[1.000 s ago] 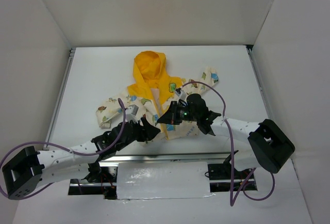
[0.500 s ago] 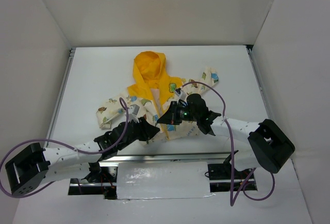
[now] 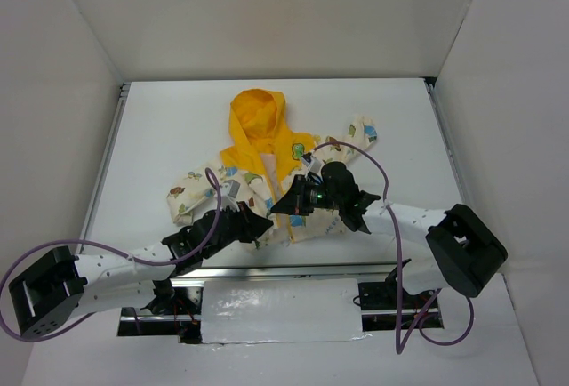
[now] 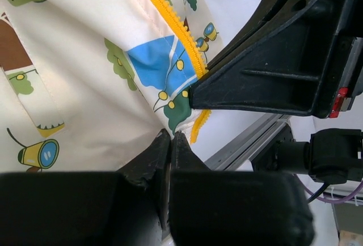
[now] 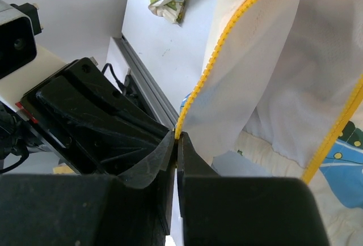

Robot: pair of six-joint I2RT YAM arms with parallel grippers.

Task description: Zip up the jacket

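Cream cloth printed with cartoons makes up the jacket [image 3: 267, 172]. It lies flat on the white table [image 3: 160, 128], with its yellow hood [image 3: 256, 115] toward the far side and its hem toward the near edge, just ahead of the arm bases. At the bottom the front is open, with the two panels parted.

The left claw [image 4: 171, 143] is closed tight. Its tips pinch the bottom corner of the left panel, right beside the yellow zipper teeth [image 4: 170, 25]. The right claw [image 5: 177, 139] is closed as well, and its tips nip the lower end of the same zipper edge, where the white lining [image 5: 266, 76] is turned outward. From above, both claws sit very close together at the near middle of the hem, the right one slightly farther in.

The jacket looks light, thin and limp. It will likely fold, bunch and slide on the smooth table rather than hold a shape, so any pull on one corner probably drags the whole garment. The zipper tape seems the firmest part and the best place to grip, close to its bottom end, where the two halves must meet. A pinch on the cloth alone could slip or let the edge twist. The slider is not visible in any view, so I cannot tell which side carries it. Lining up the two ends probably calls for small, slow moves with the fabric kept lightly taut.
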